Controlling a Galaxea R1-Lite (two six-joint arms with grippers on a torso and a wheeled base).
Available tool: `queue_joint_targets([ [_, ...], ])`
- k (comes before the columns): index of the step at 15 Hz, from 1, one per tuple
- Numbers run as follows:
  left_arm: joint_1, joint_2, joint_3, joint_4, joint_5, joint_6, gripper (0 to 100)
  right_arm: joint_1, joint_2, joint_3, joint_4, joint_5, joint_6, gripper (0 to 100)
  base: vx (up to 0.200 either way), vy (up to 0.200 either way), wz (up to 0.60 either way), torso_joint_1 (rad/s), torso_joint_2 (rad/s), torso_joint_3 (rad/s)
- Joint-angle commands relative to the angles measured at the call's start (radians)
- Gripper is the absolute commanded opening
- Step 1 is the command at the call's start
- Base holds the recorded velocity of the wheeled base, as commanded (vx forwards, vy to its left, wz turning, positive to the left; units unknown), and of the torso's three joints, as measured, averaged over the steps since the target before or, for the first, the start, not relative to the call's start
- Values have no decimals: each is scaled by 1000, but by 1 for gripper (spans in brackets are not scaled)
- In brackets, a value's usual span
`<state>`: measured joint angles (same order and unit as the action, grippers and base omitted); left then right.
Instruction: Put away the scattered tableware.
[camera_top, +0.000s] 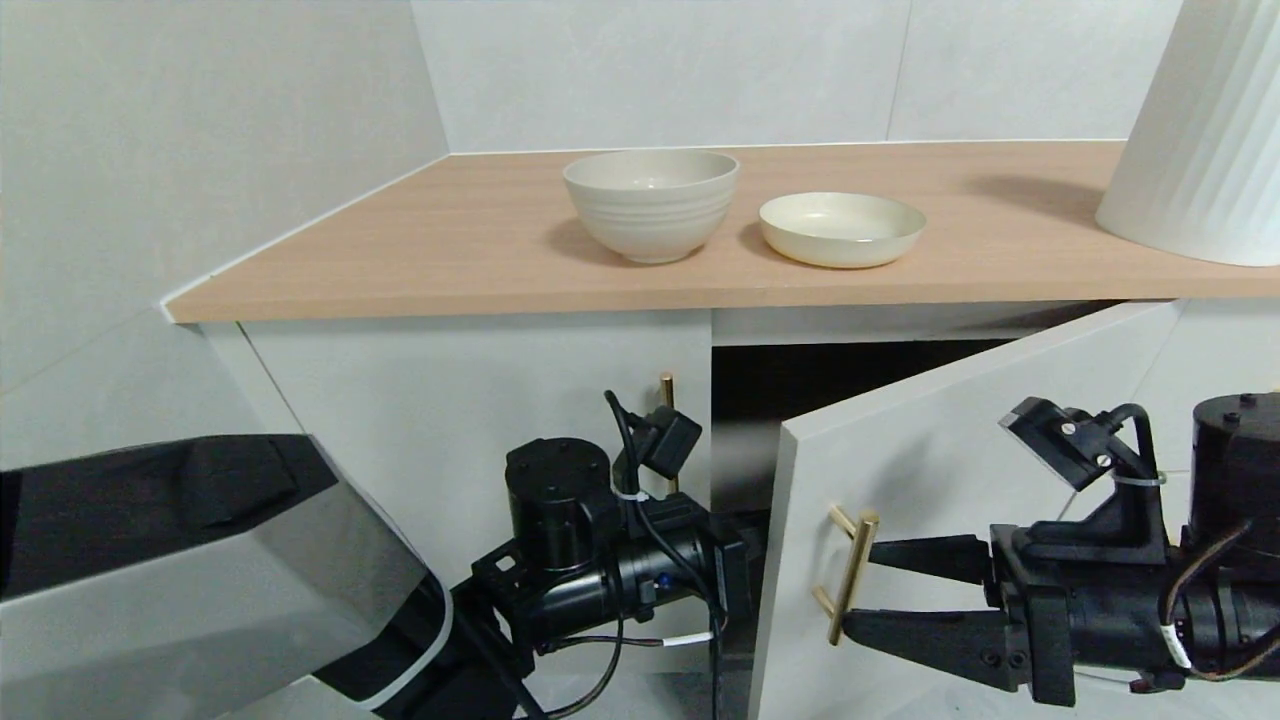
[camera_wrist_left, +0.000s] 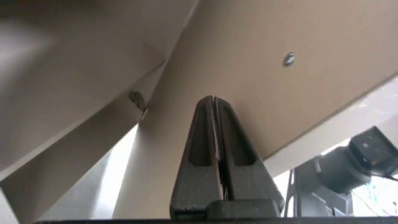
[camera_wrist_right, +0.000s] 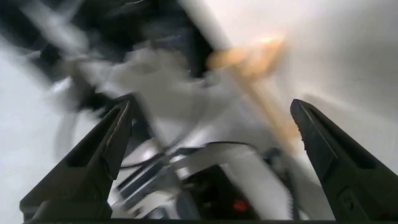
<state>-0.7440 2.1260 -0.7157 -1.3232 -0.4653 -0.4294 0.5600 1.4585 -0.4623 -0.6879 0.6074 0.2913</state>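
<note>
A deep bowl (camera_top: 651, 203) and a shallow dish (camera_top: 841, 228) sit side by side on the wooden counter (camera_top: 400, 255). Below them, the right gripper (camera_top: 860, 588), fingers spread, meets the brass handle (camera_top: 849, 592) of the half-open cabinet door (camera_top: 920, 450).

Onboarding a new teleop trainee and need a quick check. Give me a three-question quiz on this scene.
1. True or false: the right gripper is open at the handle of the cabinet door.
2. What sits beside the bowl on the counter? A) cup B) shallow dish C) fork
3. Fill in: the left gripper is ____ (open or shut).
Key: 1 true; 2 B; 3 shut.
</note>
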Motion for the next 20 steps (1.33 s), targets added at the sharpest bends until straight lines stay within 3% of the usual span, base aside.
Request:
queue_joint_targets([
  [1,-6,-12,-2,-1,-3,0,0,-2,-14,37,-1,-71,-3,100,0,0,0,0,0,0],
  [5,-15,-34,-11,7,-4,0,0,1,-168,103,103,-123,-3,100,0,0,0,0,0,0],
  [6,-15,-37,-36,10,-6,3,0,1,-260,60,283,-133,-3,100,0,0,0,0,0,0],
  [7,-15,-37,-79,62,-6,27,0,1,-326,-10,492,-166,-3,100,0,0,0,0,0,0],
  [8,-15,-46,-111,124,-6,69,0,3,-337,-35,548,-219,-6,100,0,0,0,0,0,0],
  [9,-15,-69,-136,185,-6,106,0,12,-339,-35,539,-282,-18,100,0,0,0,0,0,0],
  [10,-17,-95,-139,225,-6,123,0,37,-343,-33,538,-339,-21,100,0,0,0,0,0,0],
  [14,-41,-107,-99,226,-3,127,0,92,-342,-22,536,-476,-23,100,0,0,0,0,0,0],
  [20,-78,-75,-97,197,1,127,0,130,-343,-13,542,-468,-23,100,-33,0,0,0,0,0],
])
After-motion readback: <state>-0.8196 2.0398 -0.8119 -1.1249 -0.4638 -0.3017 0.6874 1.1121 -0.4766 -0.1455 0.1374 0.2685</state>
